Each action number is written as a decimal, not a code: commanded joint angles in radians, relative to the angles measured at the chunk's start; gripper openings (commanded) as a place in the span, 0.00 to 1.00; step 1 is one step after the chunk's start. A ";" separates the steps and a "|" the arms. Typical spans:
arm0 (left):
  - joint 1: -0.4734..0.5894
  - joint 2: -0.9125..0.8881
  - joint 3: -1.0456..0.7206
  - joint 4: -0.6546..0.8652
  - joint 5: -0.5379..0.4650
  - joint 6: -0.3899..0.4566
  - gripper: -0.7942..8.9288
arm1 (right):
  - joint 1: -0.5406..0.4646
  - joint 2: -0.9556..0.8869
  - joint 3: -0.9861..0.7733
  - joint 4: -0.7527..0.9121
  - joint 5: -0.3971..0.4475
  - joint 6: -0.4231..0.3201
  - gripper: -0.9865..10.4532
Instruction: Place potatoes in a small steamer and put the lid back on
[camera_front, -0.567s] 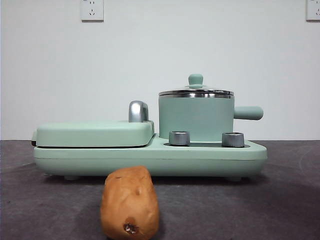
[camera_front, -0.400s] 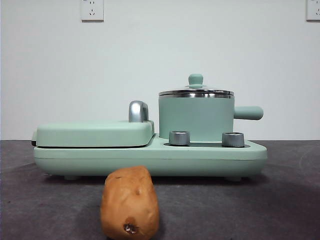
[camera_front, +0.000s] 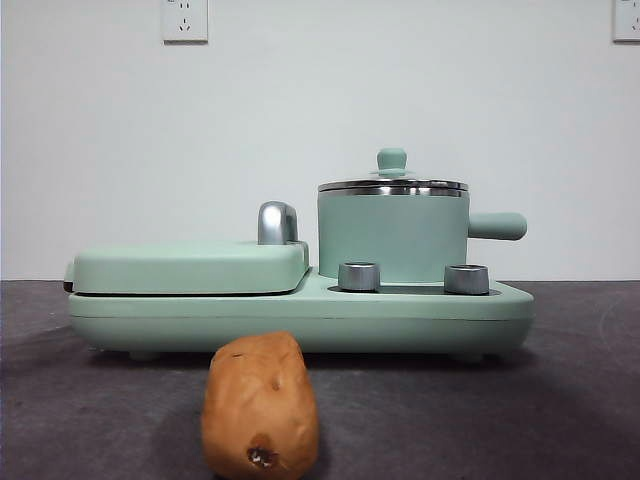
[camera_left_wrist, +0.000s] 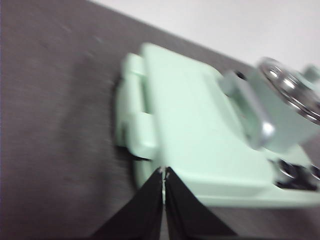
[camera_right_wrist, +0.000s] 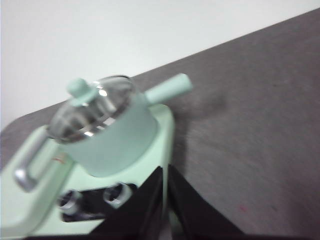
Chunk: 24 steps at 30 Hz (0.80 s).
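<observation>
Nearest you, the potato (camera_front: 260, 405) lies on the dark table (camera_front: 560, 400), end-on, dark spot toward the camera, in front of the mint-green cooker base (camera_front: 300, 318). Behind it you see two steel knobs (camera_front: 358, 276), the flat griddle cover (camera_front: 190, 266) with its chrome handle (camera_front: 276, 222), and the small steamer (camera_front: 392, 233), lid (camera_front: 392, 180) seated on it. Your left gripper (camera_left_wrist: 163, 175) hangs clenched above the griddle end; your right gripper (camera_right_wrist: 164, 172) is pinched closed, empty, near the steamer.

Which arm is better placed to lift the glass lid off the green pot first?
Right, probably. Its shut fingers hang beside the small mint-green pot, close to the round clear glass lid; the left gripper hangs over the flat griddle cover.
</observation>
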 joint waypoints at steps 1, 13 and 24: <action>-0.032 0.120 0.120 -0.017 0.038 0.027 0.09 | 0.014 0.085 0.095 0.010 -0.051 -0.021 0.10; -0.176 0.602 0.693 -0.362 0.143 0.265 0.09 | 0.066 0.497 0.496 -0.126 -0.355 -0.142 0.10; -0.262 0.757 0.964 -0.433 0.273 0.357 0.13 | 0.074 0.588 0.612 -0.173 -0.549 -0.151 0.15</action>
